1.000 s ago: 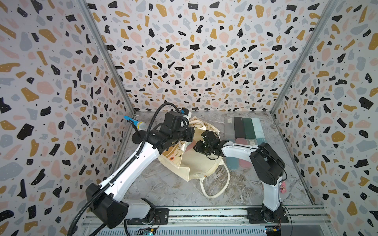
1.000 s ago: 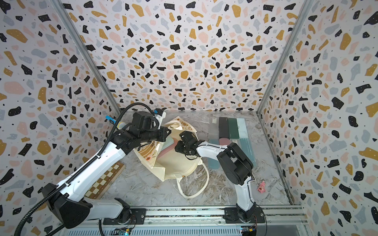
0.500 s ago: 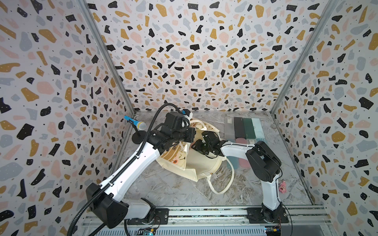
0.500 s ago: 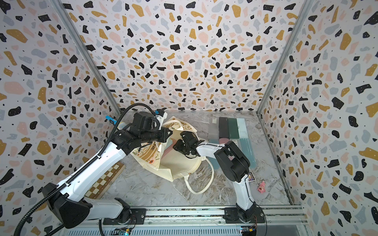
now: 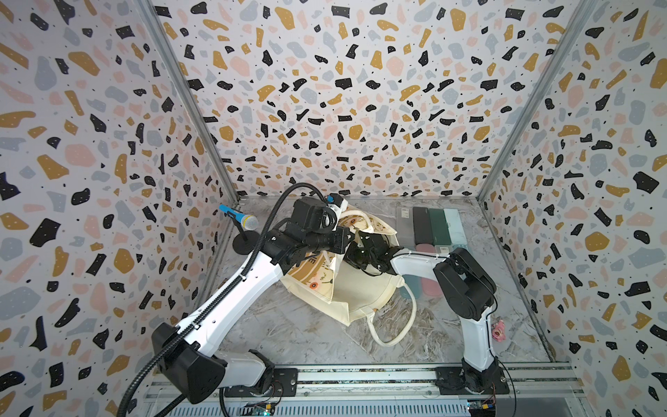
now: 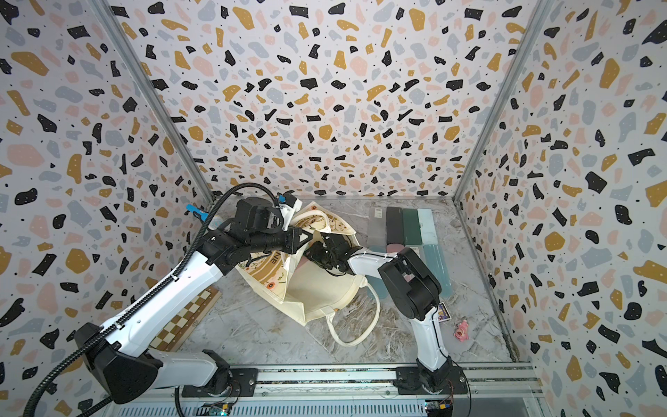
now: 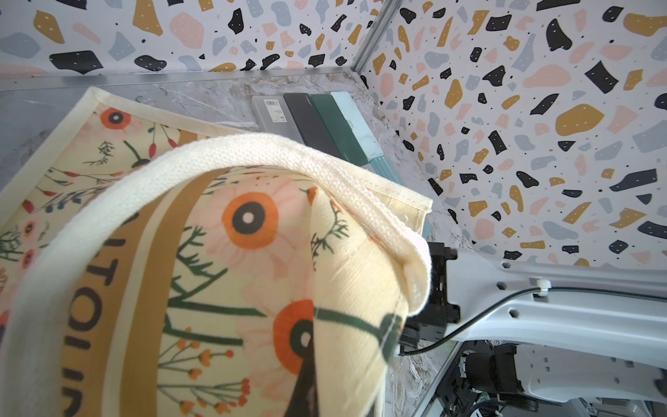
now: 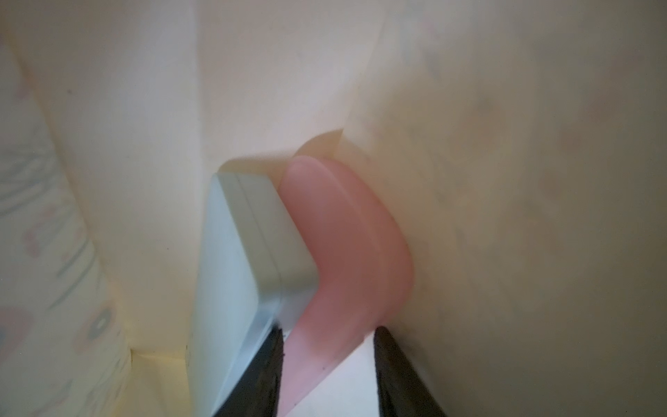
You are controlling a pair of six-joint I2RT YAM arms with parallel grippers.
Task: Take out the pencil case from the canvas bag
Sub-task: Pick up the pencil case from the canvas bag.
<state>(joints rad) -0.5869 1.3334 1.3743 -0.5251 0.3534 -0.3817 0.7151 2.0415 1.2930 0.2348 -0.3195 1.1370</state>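
Top views both give us the grey marbled tabletop (image 5: 281,325), with the back wall at 12 o'clock and the arm rail at 6. Biggest on the floor is the white-and-black left arm (image 5: 231,299), reaching from 7 o'clock towards centre. The shorter right arm (image 5: 469,289) stands at 5 o'clock and bends across to meet it.

Between them, just past centre towards 12, sits the cream canvas tote bag (image 5: 361,289), floral print and tan lettered band showing. The left gripper (image 5: 347,239) is clamped tight on the bag's upper edge, holding the mouth up. One thick cream loop handle (image 5: 411,317) lies on the table towards 5 o'clock.

The right gripper (image 8: 328,330) is down inside that mouth, hidden from above. Right wrist view, inside the bag: a pale grey-green boxy case (image 8: 252,234) and a pink rounded pencil case (image 8: 343,234), side by side and touching. The pink one's end lies between the dark fingers (image 8: 263,375). The jaws stand partway apart, and I can't tell whether they pinch it.

Round the edges: a row of flat rectangular cases (image 5: 429,224) at 1 o'clock, a wooden chessboard (image 6: 184,317) at 8, a blue-handled toy microphone (image 5: 245,221) at 10, a small pink toy figure (image 6: 462,330) at 4.
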